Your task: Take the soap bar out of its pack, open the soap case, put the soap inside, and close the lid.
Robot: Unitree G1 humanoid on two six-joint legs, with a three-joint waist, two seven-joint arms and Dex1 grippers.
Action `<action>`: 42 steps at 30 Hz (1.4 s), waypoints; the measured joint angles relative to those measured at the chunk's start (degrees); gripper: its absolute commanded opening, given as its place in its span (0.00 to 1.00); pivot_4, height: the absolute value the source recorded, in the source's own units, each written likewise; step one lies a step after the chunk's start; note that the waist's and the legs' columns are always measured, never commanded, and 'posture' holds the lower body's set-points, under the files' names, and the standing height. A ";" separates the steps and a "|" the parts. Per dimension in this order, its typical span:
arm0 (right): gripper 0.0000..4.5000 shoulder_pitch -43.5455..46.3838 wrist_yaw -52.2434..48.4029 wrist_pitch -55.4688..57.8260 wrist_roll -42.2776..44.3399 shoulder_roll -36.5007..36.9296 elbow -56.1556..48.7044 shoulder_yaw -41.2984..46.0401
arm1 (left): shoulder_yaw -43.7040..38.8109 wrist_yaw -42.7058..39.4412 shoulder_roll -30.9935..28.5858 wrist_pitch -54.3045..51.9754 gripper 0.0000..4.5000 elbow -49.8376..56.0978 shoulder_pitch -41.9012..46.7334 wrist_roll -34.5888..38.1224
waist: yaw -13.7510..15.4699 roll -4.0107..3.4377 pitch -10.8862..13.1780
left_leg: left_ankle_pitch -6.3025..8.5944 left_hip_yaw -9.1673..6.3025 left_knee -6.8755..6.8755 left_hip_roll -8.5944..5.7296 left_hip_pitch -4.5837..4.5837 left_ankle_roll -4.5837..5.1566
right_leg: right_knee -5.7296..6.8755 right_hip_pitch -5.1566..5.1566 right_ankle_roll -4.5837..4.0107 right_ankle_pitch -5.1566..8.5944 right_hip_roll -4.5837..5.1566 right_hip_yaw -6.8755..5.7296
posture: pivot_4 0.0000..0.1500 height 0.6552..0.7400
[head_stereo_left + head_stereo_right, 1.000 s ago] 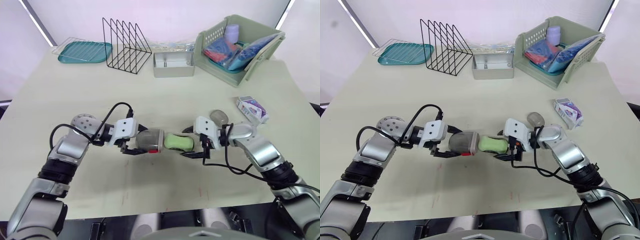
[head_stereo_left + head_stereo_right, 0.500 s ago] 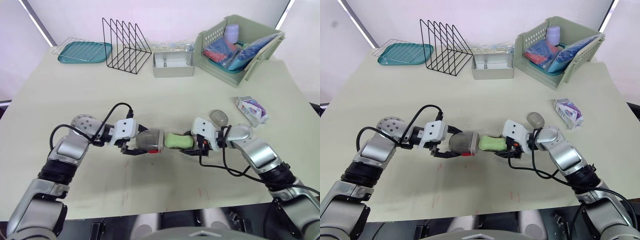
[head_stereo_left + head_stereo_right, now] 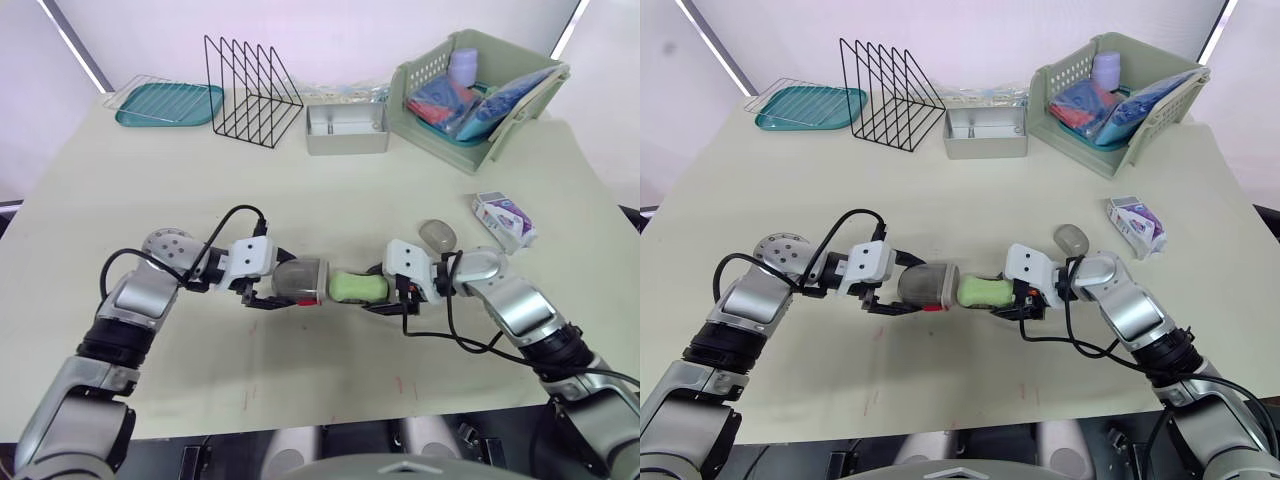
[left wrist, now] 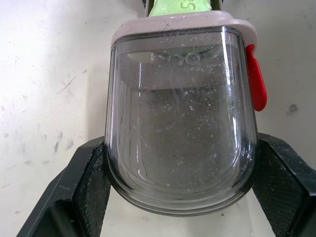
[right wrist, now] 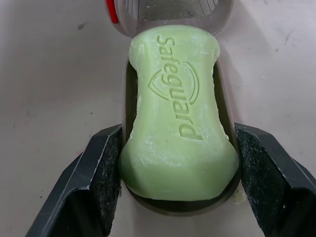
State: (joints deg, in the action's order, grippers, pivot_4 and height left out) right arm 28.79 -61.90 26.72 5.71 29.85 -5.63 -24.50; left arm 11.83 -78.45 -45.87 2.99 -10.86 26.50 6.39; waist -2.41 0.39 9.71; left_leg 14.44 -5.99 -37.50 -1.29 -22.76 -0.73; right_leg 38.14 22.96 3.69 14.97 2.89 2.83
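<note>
green soap bar lies seated in the soap case base clamped between the right fingers, its far end at the mouth of the clear lid clamped between the left fingers; shells judged light, stiff, slick, best gripped across their sides.

Pale table seen, surface marked with faint scuffs. Along far edge, four items set in row:
- Teal tray placed at far left corner, laid under wire grid.
- Black wire file rack stood upright just beside tray.
- Shallow metal tin set between rack and basket.
- Green slatted basket placed at far right, tilted; lavender bottle and blue and red packets held inside.
</note>
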 measured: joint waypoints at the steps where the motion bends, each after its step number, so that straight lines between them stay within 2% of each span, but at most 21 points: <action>1: 0.54 0.00 -0.04 -0.06 -0.04 -0.06 0.01 -0.02 | 0.01 0.00 0.10 0.07 0.80 0.00 0.00 -0.04 | 0.00 0.00 0.00 | 0.00 0.00 0.00 0.00 0.00 0.00 | 0.00 0.00 0.00 0.00 0.00 0.00 | 1.00 1.00; 18: 0.54 2.06 -1.33 2.12 -0.96 0.44 -0.10 -0.43 | 0.02 0.19 0.86 0.08 0.80 0.06 -0.54 -0.07 | 0.05 0.00 0.00 | 0.00 0.00 0.00 0.00 0.00 0.00 | -0.01 0.00 0.00 0.00 0.00 0.00 | 1.00 1.00; 32: 0.54 5.78 -1.67 5.60 -2.35 0.81 -0.94 -2.95 | 1.05 1.32 4.87 -0.13 0.80 0.04 0.56 -1.09 | 0.05 0.00 0.00 | 0.00 -0.01 0.00 -0.01 -0.02 0.00 | 0.00 0.01 0.00 0.00 0.01 -0.01 | 1.00 1.00; 42: 0.54 10.09 -2.80 12.48 -3.51 2.18 -3.85 -5.07 | 2.57 2.88 8.69 -1.14 0.80 -0.03 2.81 -2.03 | 0.01 0.00 0.00 | 0.00 -0.01 0.00 -0.01 -0.02 0.00 | 0.00 0.03 0.00 0.00 0.01 0.00 | 1.00 1.00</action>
State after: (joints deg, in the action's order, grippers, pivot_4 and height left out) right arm 38.87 -64.70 39.20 2.20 32.03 -9.48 -29.58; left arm 14.40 -75.57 -37.19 1.84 -10.89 29.31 4.35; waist -2.40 0.39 9.71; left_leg 14.44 -6.00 -37.50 -1.30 -22.78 -0.73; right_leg 38.14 22.99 3.69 14.97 2.90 2.83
